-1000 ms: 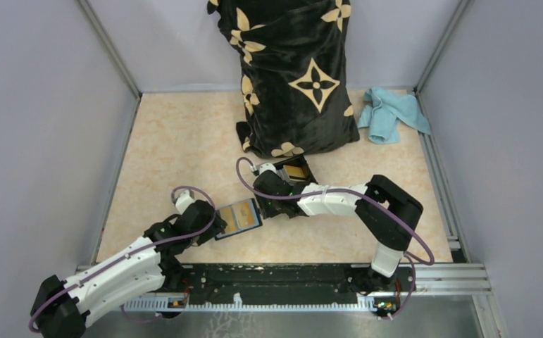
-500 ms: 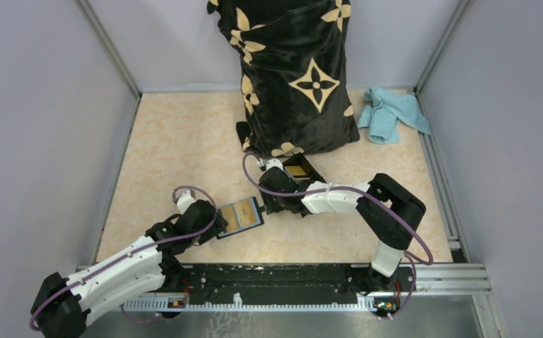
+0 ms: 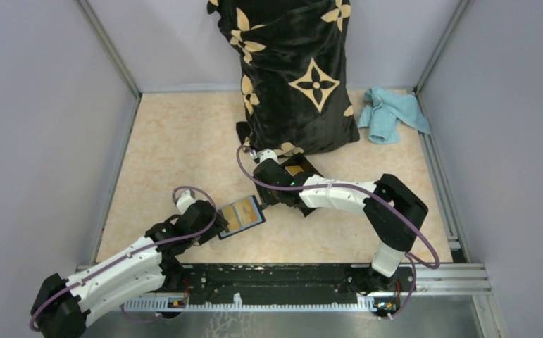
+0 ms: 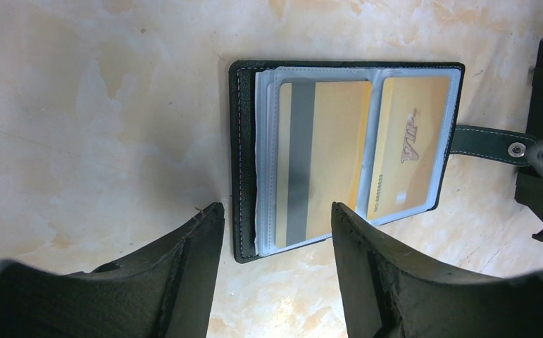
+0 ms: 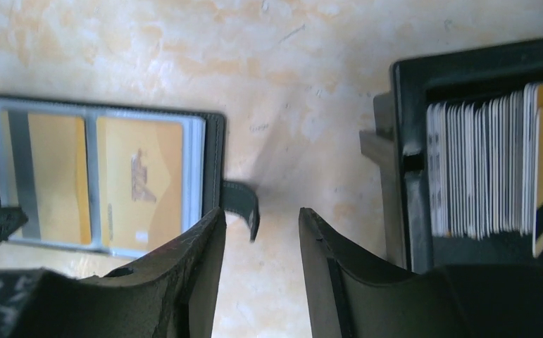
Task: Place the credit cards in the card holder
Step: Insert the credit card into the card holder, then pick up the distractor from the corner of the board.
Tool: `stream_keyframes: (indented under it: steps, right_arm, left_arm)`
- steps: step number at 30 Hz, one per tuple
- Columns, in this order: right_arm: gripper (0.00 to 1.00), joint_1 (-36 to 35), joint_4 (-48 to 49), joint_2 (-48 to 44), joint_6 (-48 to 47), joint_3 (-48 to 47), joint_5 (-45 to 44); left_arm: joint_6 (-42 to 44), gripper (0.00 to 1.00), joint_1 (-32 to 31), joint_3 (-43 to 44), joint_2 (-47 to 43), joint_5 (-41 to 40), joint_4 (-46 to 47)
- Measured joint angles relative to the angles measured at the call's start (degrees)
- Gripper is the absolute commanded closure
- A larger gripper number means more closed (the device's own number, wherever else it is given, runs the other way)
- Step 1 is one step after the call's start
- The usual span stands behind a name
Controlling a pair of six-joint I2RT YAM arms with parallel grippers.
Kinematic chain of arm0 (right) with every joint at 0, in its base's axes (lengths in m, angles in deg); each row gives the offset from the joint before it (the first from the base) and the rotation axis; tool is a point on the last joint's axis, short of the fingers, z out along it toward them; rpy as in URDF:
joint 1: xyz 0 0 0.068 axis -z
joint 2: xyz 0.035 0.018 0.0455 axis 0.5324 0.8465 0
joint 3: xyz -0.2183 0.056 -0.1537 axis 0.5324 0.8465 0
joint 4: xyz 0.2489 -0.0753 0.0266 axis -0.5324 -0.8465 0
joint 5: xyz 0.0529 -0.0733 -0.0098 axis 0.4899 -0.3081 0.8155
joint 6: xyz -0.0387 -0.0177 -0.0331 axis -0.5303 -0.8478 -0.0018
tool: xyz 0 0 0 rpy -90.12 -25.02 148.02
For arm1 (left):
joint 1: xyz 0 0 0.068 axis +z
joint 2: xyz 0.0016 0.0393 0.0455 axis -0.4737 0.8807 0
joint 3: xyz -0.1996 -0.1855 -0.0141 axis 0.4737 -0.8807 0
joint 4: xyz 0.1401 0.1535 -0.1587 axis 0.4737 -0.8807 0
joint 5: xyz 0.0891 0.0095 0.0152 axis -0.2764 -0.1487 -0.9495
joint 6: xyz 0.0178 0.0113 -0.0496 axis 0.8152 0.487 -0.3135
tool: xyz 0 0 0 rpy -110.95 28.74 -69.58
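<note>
The black card holder lies open on the table, with two orange-gold credit cards in its clear pockets: one back-side up, one marked VIP. Its strap tab points right. It also shows in the right wrist view. My left gripper is open and empty, over the holder's left end. My right gripper is open and empty, between the strap tab and a black slotted box holding several more cards.
A black pillow with gold flower prints stands at the back, close behind the slotted box. A light blue cloth lies at the back right. Grey walls and metal rails enclose the table.
My right gripper has moved back, toward the pillow and slotted box. The card holder and my left arm have hardly moved.
</note>
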Motion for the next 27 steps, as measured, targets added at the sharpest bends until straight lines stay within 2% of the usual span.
stream_keyframes:
  steps: [6, 12, 18, 22, 27]
  right_arm:
    - [0.55, -3.4, -7.8, -6.4, -1.3, -0.8, -3.2]
    - [0.54, -3.3, -12.2, -14.4, -2.6, -2.1, -8.1]
    - [0.45, -0.7, -15.8, -18.8, -2.8, -2.4, -12.3]
    - [0.37, 7.4, -17.5, -22.7, -2.5, -2.1, -14.0]
    - [0.32, 24.3, -16.9, -29.4, -1.9, -0.4, -15.6]
  left_arm:
    - [0.0, 0.35, 0.0, -0.2, 0.3, 0.0, 0.7]
    - [0.0, 0.35, 0.0, -0.3, 0.3, 0.0, 0.9]
    - [0.0, 0.31, 0.0, -0.4, 0.1, 0.0, 1.2]
    - [0.1, 0.29, -0.2, -0.4, 0.1, 0.0, 1.6]
    - [0.6, 0.28, -0.2, -0.4, 0.6, 0.0, 2.6]
